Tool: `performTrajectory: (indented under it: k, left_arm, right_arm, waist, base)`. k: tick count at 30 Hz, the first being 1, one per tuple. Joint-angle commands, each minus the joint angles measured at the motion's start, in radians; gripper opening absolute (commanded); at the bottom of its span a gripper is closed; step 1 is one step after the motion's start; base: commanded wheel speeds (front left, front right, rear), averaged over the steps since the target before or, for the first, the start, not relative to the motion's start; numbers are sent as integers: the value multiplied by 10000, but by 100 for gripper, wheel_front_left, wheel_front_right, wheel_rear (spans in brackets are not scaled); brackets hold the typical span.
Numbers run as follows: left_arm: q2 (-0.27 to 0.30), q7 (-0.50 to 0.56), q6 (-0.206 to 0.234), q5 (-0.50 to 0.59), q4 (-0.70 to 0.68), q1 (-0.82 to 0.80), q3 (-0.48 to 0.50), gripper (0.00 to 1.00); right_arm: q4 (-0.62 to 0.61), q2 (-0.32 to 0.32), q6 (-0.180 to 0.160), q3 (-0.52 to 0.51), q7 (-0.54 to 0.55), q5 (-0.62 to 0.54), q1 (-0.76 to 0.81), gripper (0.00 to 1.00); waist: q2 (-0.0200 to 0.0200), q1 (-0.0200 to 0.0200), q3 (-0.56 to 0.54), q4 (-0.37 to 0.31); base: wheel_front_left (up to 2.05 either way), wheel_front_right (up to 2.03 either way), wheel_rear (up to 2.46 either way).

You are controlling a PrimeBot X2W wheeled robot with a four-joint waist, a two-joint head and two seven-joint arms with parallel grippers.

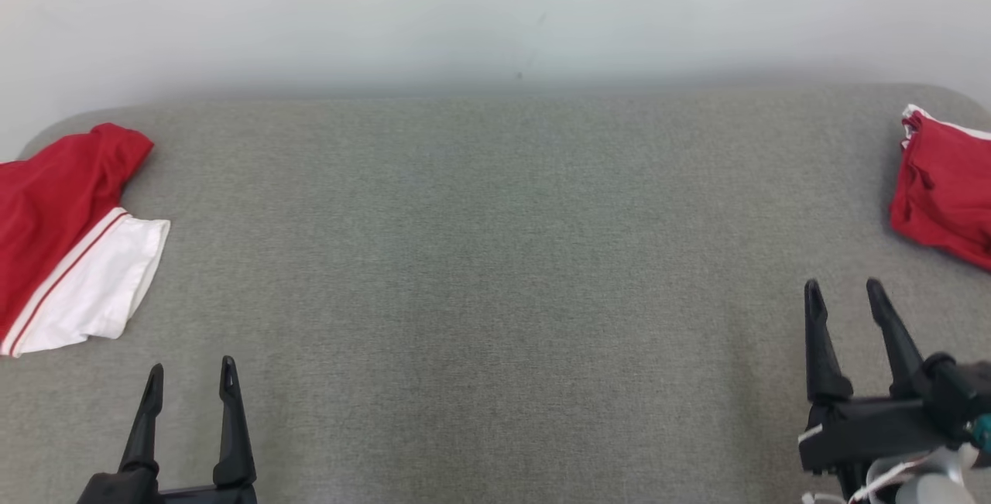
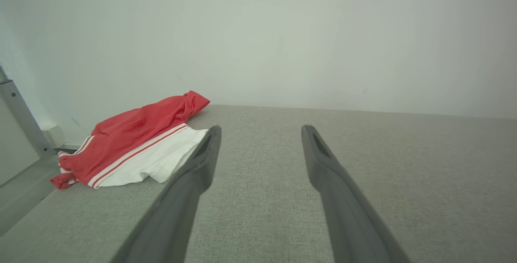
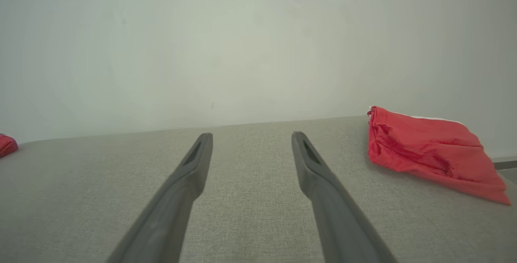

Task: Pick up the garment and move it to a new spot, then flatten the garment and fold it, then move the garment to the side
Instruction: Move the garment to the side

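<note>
The red-and-white garment [image 1: 73, 248] lies at the left edge of the grey tabletop [image 1: 495, 256]. It is loose and rumpled, so it reads as not yet flattened or folded. A red garment [image 1: 941, 190] sits folded into a compact bundle at the far right edge. For the left one, picking up, flattening, folding and moving aside all look left to do. Both lie straight on the tabletop, in no bin or basket. The left pincer [image 1: 192, 371] and right pincer [image 1: 843, 289] hover spread and empty, the right one near the red bundle.
</note>
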Motion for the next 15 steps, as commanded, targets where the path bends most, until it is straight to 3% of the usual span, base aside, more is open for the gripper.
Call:
performTrajectory:
  k: [1, 15]
  left_arm:
    - [-25, -29, -61, -22, 63, 54, 48, 100]
    - [-77, -29, -205, 182, 493, 90, 101, 100]
  right_arm:
    - [-203, 150, -23, -73, -13, -92, 322, 100]
    - [-731, 910, -23, -170, -16, -302, 1613, 100]
  waist:
    - [1, 1, -150, 195]
    - [1, 1, -385, 451]
  base:
    - [0, 0, 0]
    - [0, 0, 0]
